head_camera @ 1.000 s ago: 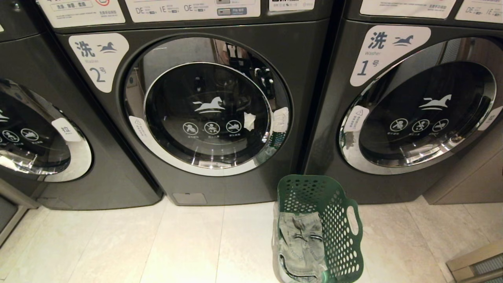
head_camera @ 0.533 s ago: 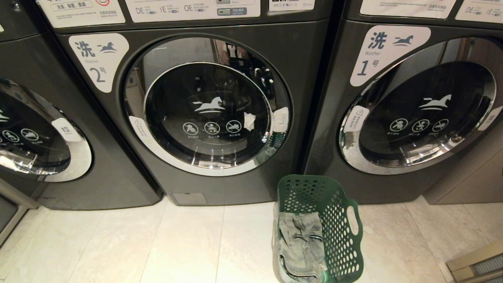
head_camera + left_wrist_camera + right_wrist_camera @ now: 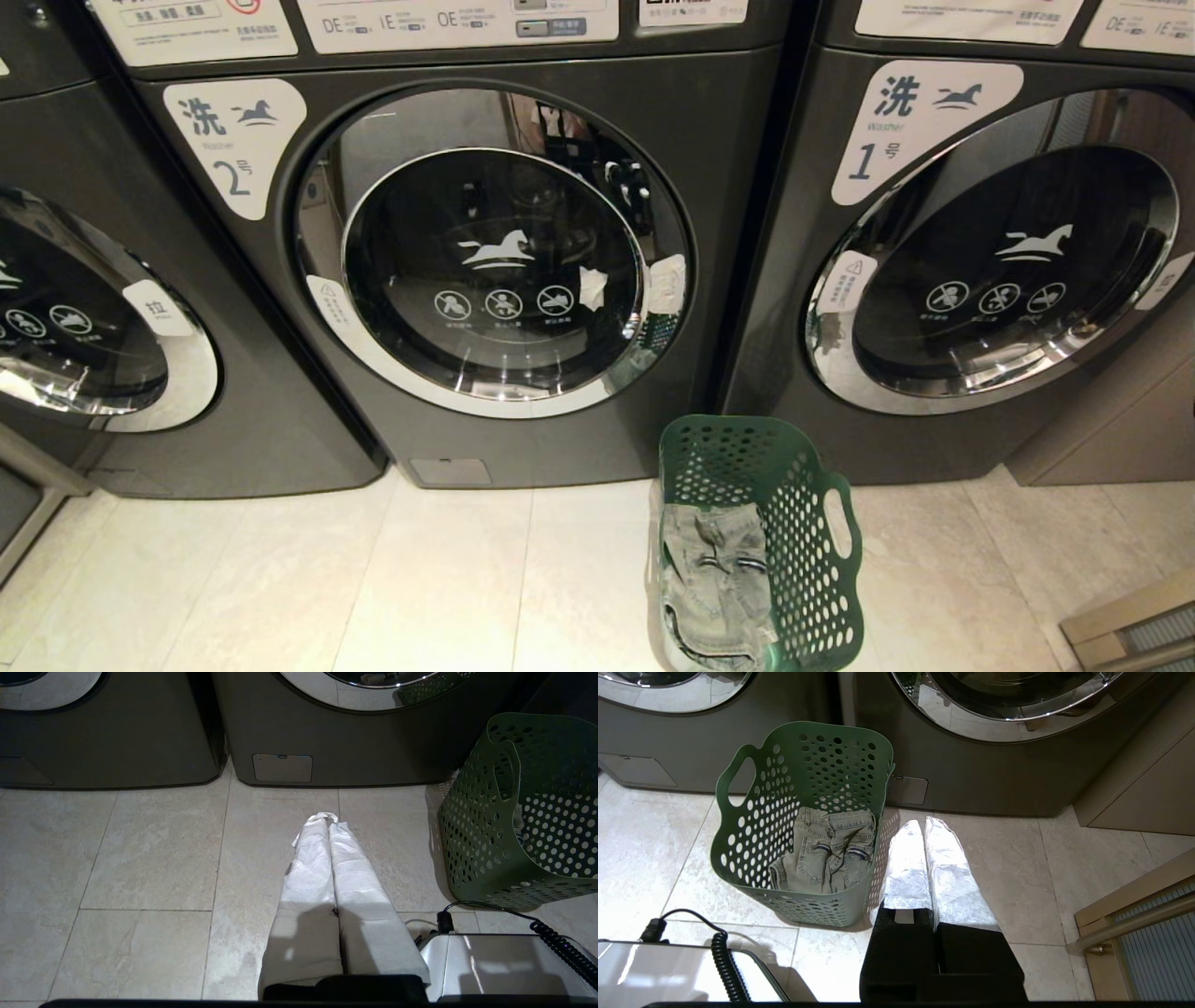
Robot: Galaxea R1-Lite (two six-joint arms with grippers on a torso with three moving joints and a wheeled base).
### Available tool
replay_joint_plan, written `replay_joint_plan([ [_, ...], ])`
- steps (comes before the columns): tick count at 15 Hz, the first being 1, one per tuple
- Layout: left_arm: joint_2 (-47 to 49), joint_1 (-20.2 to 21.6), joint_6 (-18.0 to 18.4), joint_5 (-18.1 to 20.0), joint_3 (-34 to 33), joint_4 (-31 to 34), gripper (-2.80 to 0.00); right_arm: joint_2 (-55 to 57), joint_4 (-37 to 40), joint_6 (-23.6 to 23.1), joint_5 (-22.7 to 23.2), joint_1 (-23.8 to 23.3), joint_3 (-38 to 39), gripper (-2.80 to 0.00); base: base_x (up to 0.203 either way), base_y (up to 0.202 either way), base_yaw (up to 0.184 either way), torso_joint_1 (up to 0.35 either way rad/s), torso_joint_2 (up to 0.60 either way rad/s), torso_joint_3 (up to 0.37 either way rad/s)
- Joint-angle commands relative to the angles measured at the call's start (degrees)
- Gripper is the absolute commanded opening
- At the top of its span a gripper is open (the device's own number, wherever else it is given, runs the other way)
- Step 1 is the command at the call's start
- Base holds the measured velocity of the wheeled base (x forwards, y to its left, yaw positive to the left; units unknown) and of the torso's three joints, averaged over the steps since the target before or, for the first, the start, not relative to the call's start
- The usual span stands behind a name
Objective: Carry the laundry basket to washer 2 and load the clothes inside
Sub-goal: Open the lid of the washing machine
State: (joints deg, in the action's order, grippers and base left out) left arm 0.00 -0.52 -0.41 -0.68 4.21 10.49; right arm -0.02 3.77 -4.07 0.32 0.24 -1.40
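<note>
A green perforated laundry basket (image 3: 803, 485) stands on the tiled floor between washer 2 (image 3: 233, 149) and washer 1 (image 3: 896, 121). Pale folded jeans (image 3: 714, 579) lie in its bottom. Washer 2's round door (image 3: 495, 252) is closed. My left gripper (image 3: 328, 822), its fingers wrapped in white, hangs shut over the floor to the left of the basket (image 3: 472, 826), holding nothing. My right gripper (image 3: 923, 825) is shut and empty too, just right of the basket (image 3: 752, 826) with the jeans (image 3: 826, 849) in view. Neither arm shows in the head view.
A third washer (image 3: 84, 308) stands at the far left, its door closed. A wooden cabinet (image 3: 1139, 779) and a railed frame (image 3: 1134, 924) lie to the right. My base's silver cover (image 3: 495, 966) with a coiled cable (image 3: 556, 942) sits low between the arms.
</note>
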Motion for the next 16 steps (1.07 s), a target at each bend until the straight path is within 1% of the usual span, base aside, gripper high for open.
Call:
replay_joint_plan([
  [1, 0.09, 0.00, -0.02, -0.02, 0.01, 0.06, -2.80, 0.02, 0.01, -0.06, 0.03, 0.02, 0.00, -2.80, 0.000, 0.000, 0.000, 0.000, 0.00, 0.000],
  [16, 0.09, 0.00, -0.02, -0.02, -0.01, 0.03, -2.80, 0.04, 0.01, -0.06, 0.03, 0.02, 0.00, -2.80, 0.000, 0.000, 0.000, 0.000, 0.00, 0.000],
])
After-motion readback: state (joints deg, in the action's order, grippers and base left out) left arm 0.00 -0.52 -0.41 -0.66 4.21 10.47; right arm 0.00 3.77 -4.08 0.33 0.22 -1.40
